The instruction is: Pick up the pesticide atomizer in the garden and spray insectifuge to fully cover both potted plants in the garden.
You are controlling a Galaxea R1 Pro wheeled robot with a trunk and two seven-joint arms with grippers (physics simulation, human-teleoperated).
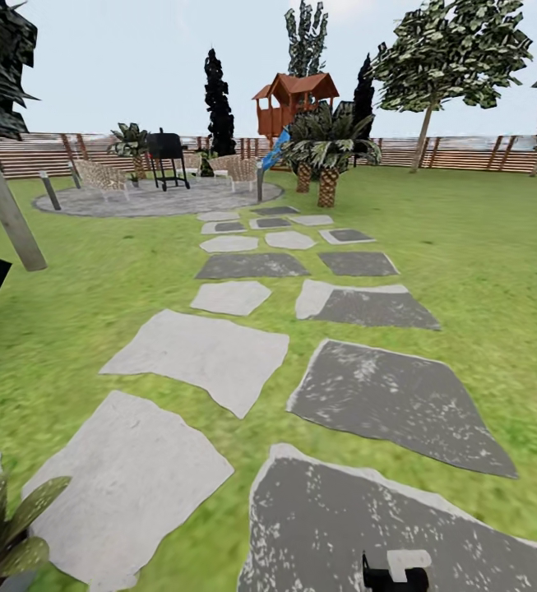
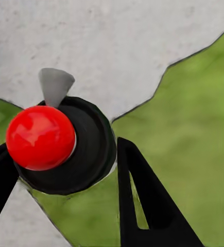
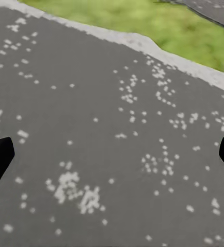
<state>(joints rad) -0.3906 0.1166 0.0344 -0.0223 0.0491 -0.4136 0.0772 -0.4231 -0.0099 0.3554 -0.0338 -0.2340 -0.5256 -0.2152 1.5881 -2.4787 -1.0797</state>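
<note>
Your atomizer [image 2: 88, 149] sits between the fingers of the left gripper [image 2: 60, 154], which touch its sides. You see it end-on: a round black body, a glossy red knob, a small grey cone nozzle beside it. One potted plant [image 1: 9, 526] shows at your near left, pointed green speckled leaves, its pot cut off by the edge. The garden [image 1: 482, 271] spreads ahead: green lawn, grey stepping stones [image 1: 198, 353] leading to a round patio [image 1: 149, 200], a slatted fence [image 1: 465, 154] behind.
</note>
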